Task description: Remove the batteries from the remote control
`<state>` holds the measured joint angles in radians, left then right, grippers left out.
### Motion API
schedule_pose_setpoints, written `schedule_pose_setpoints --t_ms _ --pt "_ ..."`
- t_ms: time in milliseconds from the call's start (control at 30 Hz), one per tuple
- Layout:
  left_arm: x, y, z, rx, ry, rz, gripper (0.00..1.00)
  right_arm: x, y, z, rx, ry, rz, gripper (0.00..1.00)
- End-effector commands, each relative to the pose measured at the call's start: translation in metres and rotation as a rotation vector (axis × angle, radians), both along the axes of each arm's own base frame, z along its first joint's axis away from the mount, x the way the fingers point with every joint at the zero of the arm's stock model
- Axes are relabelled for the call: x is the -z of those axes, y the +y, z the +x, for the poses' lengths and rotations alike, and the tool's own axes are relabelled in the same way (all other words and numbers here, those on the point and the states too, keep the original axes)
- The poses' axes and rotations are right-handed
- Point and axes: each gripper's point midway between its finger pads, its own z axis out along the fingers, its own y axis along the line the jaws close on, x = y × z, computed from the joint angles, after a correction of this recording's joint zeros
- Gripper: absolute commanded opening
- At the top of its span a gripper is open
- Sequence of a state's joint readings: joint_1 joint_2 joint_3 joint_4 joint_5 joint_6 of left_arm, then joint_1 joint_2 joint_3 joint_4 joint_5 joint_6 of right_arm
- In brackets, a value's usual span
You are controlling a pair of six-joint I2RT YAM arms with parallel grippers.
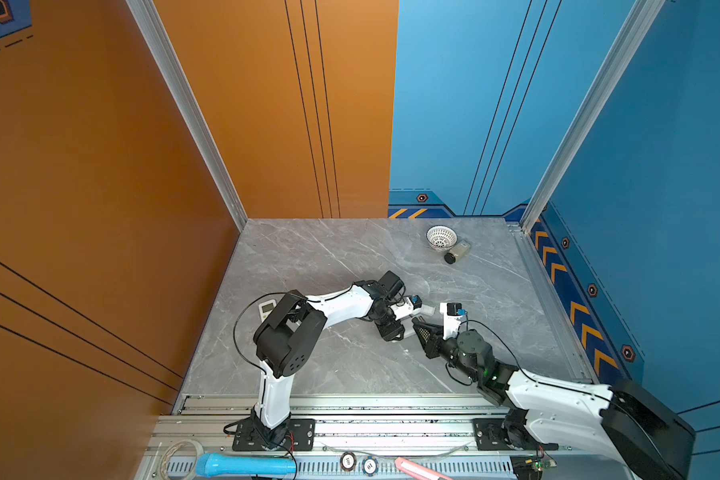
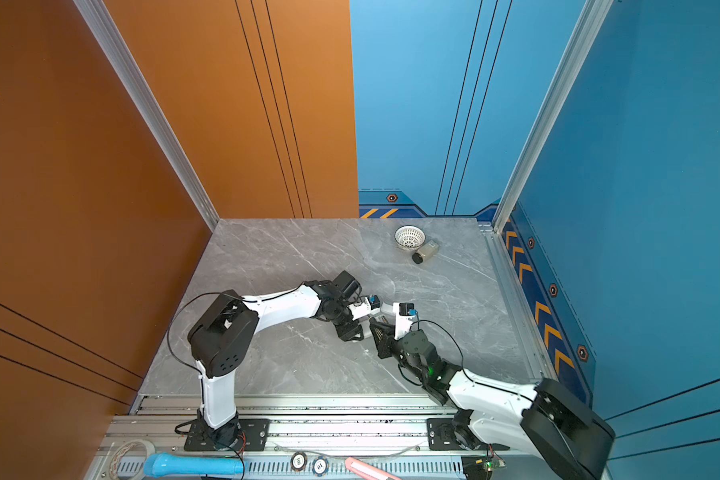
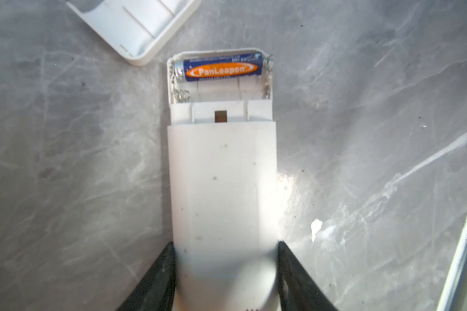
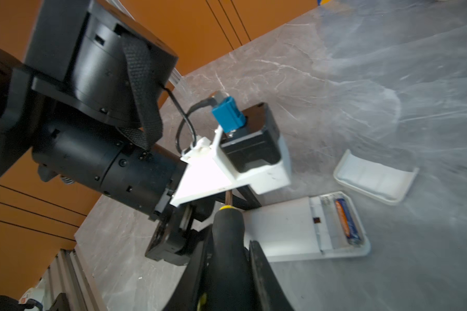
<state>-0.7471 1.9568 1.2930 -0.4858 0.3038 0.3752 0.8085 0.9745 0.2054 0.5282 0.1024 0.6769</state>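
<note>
The table fills most of what you see from over the left arm: a white remote control (image 3: 221, 188) lies back-up on the grey marble-patterned table (image 3: 65, 161). The left pincer (image 3: 225, 245) grasps it at one end, one jaw against each long side. At the remote's other end the compartment is open, and its white plastic cover (image 3: 135, 24) lies on the table just beyond that end, apart from it.

One blue-and-orange battery (image 3: 223, 70) sits in the outermost slot, against the remote's end wall. Its long axis runs crosswise to the remote, between the springs. The slot beside it, on the pincer's side, is empty.

The right pincer (image 4: 231, 237) is clenched on a black-and-yellow-handled screwdriver (image 4: 227, 220). The shaft points at the gripped half of the remote, and its tip is hidden under the left arm's camera mount. In both top views the remote runs left to right and the battery end is on the right, so the battery itself lies near to far.

To my eye the right arm is the one placed for the job. The tip would have to travel right along the remote to reach the battery (image 4: 347, 224) and meet it side-on, near one end.
</note>
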Motion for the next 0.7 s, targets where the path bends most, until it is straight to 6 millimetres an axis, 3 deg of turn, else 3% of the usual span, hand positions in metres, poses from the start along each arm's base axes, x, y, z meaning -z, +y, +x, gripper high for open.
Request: schedule_pose_setpoints --t_ms 0,133,200,233,333,533,600,667 --pt "0.034 0.026 -0.031 -0.008 0.132 0.124 0.14 0.032 -0.043 -0.010 0.114 0.120 -0.129 0.00" --pt "0.023 0.025 -0.027 -0.048 0.119 0.110 0.48 0.030 -0.071 -0.018 0.174 0.163 -0.128 0.00" --pt "0.015 0.022 -0.026 -0.066 0.121 0.089 0.60 0.029 -0.085 -0.018 0.217 0.191 -0.129 0.00" --pt "0.010 0.020 -0.025 -0.074 0.119 0.076 0.74 0.029 -0.089 -0.019 0.231 0.206 -0.134 0.00" --pt "-0.006 0.016 -0.026 -0.108 0.139 0.025 0.94 0.027 -0.101 -0.020 0.277 0.245 -0.155 0.00" --pt "-0.018 0.012 -0.030 -0.186 0.223 -0.034 1.00 0.004 -0.112 -0.008 0.356 0.277 -0.161 0.00" --pt "-0.016 0.018 -0.024 -0.225 0.207 -0.011 1.00 -0.008 -0.116 -0.003 0.384 0.273 -0.168 0.00" --pt "-0.029 0.019 -0.014 -0.273 0.203 -0.049 1.00 -0.018 -0.119 0.002 0.402 0.273 -0.161 0.00"
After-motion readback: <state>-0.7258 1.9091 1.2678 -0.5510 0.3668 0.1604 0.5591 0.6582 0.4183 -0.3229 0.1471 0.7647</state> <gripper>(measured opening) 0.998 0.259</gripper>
